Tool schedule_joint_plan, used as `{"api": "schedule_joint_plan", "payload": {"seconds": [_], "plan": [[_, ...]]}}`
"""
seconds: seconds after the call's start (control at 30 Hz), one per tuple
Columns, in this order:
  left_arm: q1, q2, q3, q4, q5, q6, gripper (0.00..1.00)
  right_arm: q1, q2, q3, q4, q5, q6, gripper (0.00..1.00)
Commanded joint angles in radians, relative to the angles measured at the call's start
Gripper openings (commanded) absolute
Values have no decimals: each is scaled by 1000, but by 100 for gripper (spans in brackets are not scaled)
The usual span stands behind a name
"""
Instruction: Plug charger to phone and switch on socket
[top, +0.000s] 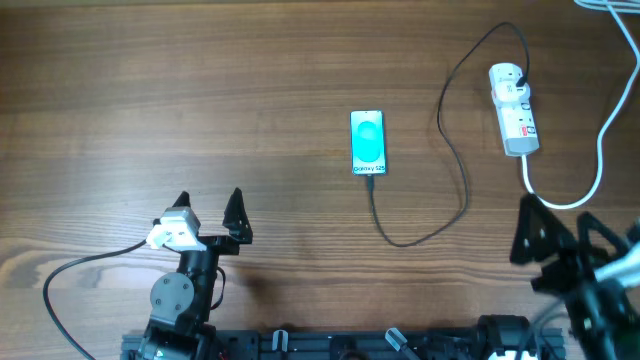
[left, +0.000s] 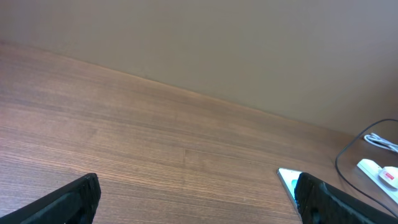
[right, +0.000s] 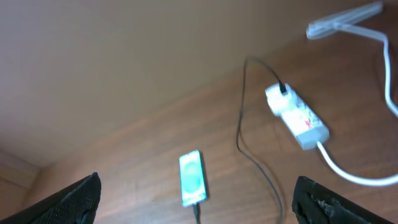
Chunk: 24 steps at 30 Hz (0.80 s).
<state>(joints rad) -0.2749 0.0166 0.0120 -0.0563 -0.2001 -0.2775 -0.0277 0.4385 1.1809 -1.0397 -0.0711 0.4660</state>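
Observation:
The phone (top: 367, 142) lies flat mid-table, teal screen up; it also shows in the right wrist view (right: 192, 178) and one corner in the left wrist view (left: 287, 179). The charger cable (top: 455, 150) runs from a black plug in the white socket strip (top: 513, 108) in a loop to the phone's near end, where its tip sits at the phone's edge (top: 369, 181). The socket also shows in the right wrist view (right: 297, 117). My left gripper (top: 210, 210) is open and empty at the near left. My right gripper (top: 560, 235) is open and empty at the near right.
A thick white cord (top: 590, 170) curves from the socket's near end to the right and back along the table's right edge. A black robot cable (top: 80, 270) loops at the near left. A wall stands beyond the table's far edge (left: 186, 37).

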Motion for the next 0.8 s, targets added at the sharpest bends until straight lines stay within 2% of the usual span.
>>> {"api": "schedule_joint_plan", "payload": {"seconds": [0.0, 0.2, 0.37, 0.5, 0.77], "plan": [[-3, 3, -6, 1, 9, 16, 100, 5, -101, 10, -31, -2, -21, 99], [-3, 3, -6, 1, 9, 16, 100, 5, -124, 7, -102, 93, -31, 99], [-3, 3, -6, 1, 9, 16, 100, 5, -124, -60, -56, 123, -184, 99], [-3, 3, -6, 1, 9, 16, 100, 5, -124, -228, 155, 92, -229, 100], [-3, 3, -6, 1, 9, 15, 100, 5, -135, -700, 842, -104, -185, 100]]}}
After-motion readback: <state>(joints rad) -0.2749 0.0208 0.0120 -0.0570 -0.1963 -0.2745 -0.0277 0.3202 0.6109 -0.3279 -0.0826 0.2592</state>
